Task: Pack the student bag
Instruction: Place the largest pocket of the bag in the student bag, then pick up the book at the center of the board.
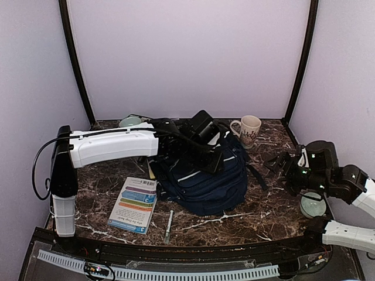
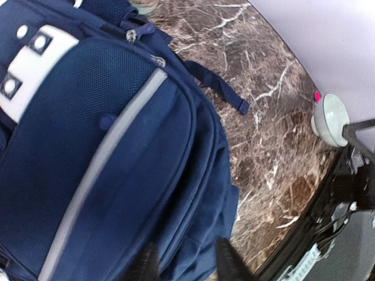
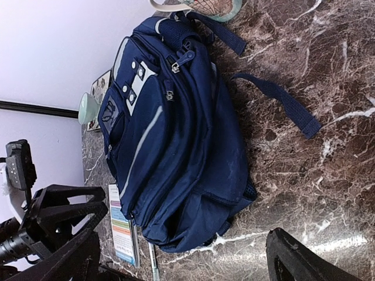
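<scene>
Brown marble tabletop (image 1: 263, 199) under lilac walls (image 1: 187, 52), student bag (image 1: 205, 181) lying flat at its centre, left gripper (image 2: 187, 266) over the bag, jaws parted, perhaps just clear of the fabric, right gripper (image 1: 280, 165) spread wide near the bag's right side, holding nothing, book (image 1: 135, 205) and pen (image 1: 169, 225) at its left.

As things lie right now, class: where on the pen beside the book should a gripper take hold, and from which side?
Mid-barrel, from straight above. The pen lies flat on the table, running near to far between the book and the student bag, so the grip should probably close across it, left to right.
</scene>
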